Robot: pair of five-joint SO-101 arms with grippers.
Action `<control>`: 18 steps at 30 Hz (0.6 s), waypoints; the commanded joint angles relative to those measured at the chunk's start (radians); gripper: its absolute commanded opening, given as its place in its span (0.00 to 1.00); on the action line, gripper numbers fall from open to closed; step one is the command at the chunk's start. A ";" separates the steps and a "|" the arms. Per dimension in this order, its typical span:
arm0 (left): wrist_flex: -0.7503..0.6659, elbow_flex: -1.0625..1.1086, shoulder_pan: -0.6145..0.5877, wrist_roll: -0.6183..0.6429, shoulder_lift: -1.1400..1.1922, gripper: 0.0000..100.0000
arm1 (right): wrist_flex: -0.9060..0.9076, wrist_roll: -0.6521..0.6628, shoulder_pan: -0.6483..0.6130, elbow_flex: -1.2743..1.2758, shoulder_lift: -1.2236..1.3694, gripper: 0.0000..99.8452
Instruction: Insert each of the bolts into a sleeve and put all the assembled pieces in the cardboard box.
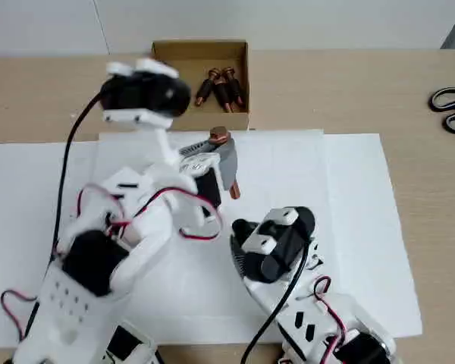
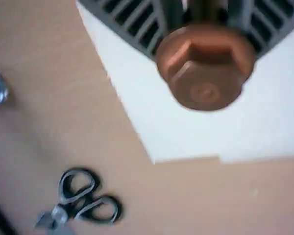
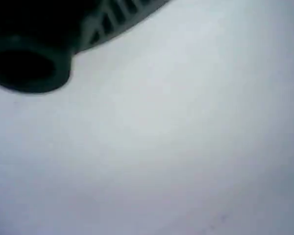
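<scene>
Just near of the cardboard box [image 1: 199, 51], over the far edge of the white sheet [image 1: 349, 227]: left gripper [image 1: 226, 163], closed on one copper bolt [image 1: 221, 137]. The bolt's long axis ran roughly near-to-far in the high view, hex head toward the box, tip toward the near side. No sleeve sat on it. The box lay far and slightly left of the held bolt, its near wall just beside the head; left arm judged the nearer. Assembled pieces [image 1: 220, 88] lay in the box's right half.

Right gripper [image 1: 240, 230]: low over the sheet, near of the bolt; how far open could not be told.

The left wrist view added the hex head end-on between grey jaws, with scissors [image 2: 83, 201] on the table [image 2: 49, 98]. The high view supplied the box and the bolt's length.
</scene>
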 commanded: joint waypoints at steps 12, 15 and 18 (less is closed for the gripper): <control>-0.227 0.410 0.031 0.023 -0.387 0.00 | -0.030 0.002 0.028 -0.003 -0.007 0.00; -0.230 0.409 0.035 0.023 -0.387 0.00 | -0.030 0.000 0.028 0.000 -0.007 0.00; -0.229 0.414 0.068 0.023 -0.387 0.00 | -0.033 0.000 0.027 0.017 -0.007 0.00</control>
